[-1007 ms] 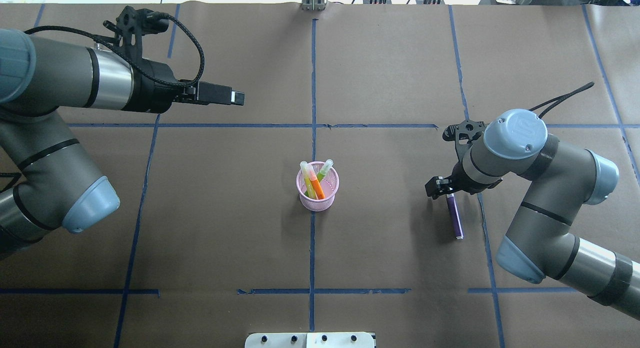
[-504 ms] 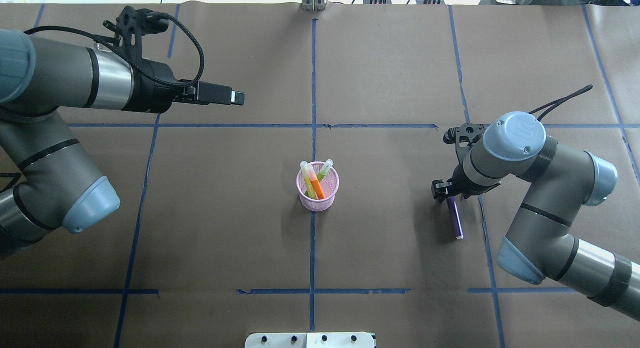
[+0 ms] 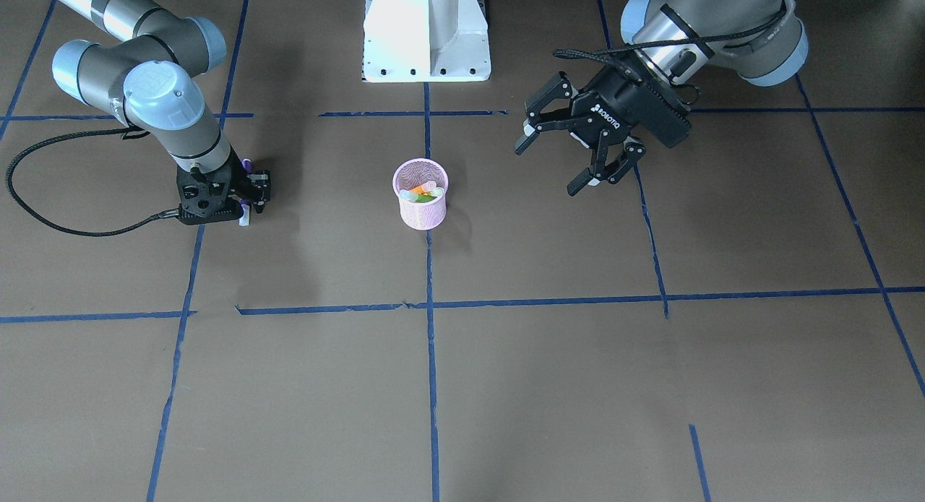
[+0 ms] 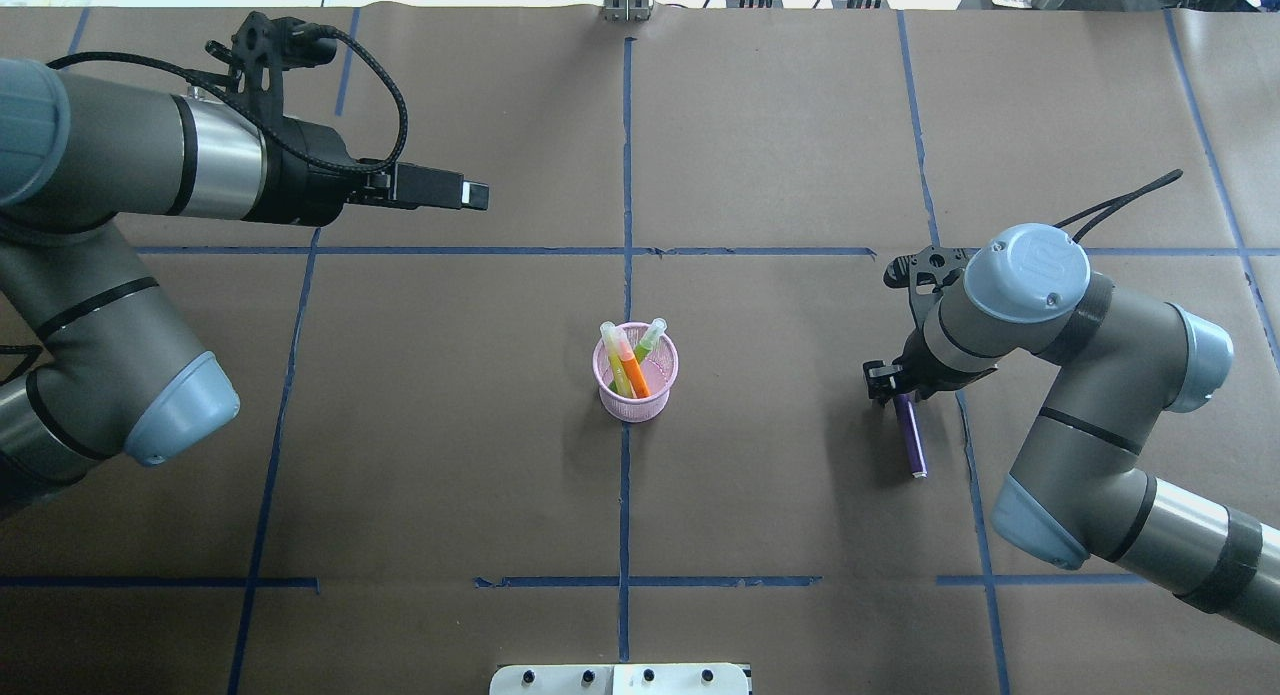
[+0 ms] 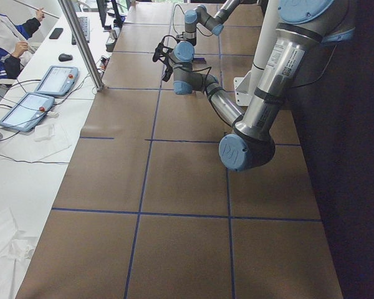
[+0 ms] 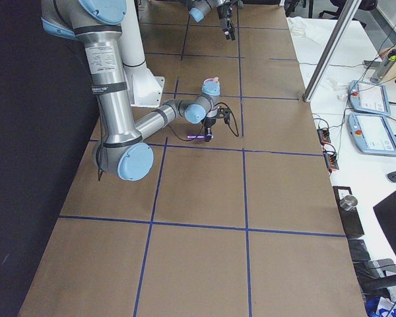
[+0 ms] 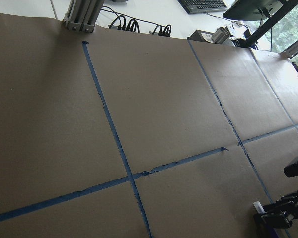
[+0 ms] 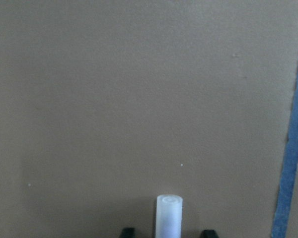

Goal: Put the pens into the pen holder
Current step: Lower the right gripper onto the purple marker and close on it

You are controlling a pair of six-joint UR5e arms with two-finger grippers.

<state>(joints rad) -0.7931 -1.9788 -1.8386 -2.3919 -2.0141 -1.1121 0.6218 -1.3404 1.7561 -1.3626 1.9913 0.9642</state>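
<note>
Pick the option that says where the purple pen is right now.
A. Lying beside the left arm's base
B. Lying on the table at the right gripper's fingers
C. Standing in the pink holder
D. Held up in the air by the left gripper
B: the purple pen lies flat on the table with the right gripper down at its far end, well apart from the pen holder.

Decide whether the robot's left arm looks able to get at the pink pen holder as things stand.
Probably yes: the left gripper hangs open beside the pen holder, with only bare table between them.
</note>
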